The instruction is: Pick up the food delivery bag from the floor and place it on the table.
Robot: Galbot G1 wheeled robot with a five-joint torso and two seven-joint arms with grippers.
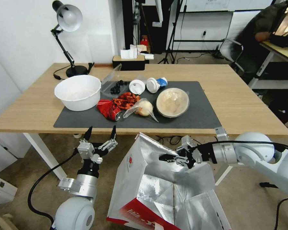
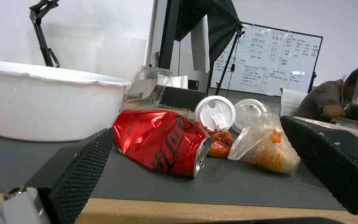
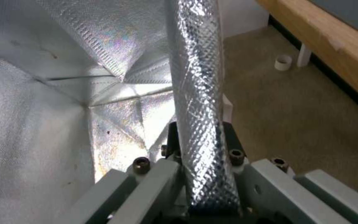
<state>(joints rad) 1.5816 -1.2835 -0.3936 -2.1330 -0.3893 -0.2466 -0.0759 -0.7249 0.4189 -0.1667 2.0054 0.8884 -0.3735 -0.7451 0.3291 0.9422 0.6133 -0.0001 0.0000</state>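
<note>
The food delivery bag, white with a red band and silver foil lining, is held up in front of the table's near edge, its mouth open toward me. My right gripper is shut on the bag's upper foil rim; the foil wall runs between its jaws. My left gripper is open, pointing up just below the table's front edge, left of the bag. Its fingers frame a crushed red can on the dark grey mat. Beige floor lies under the table.
The mat holds a white bowl, the crushed red can, red food scraps, a bagged item, a lidded bowl and two cups. A desk lamp and tissue box stand behind. White table leg is at left.
</note>
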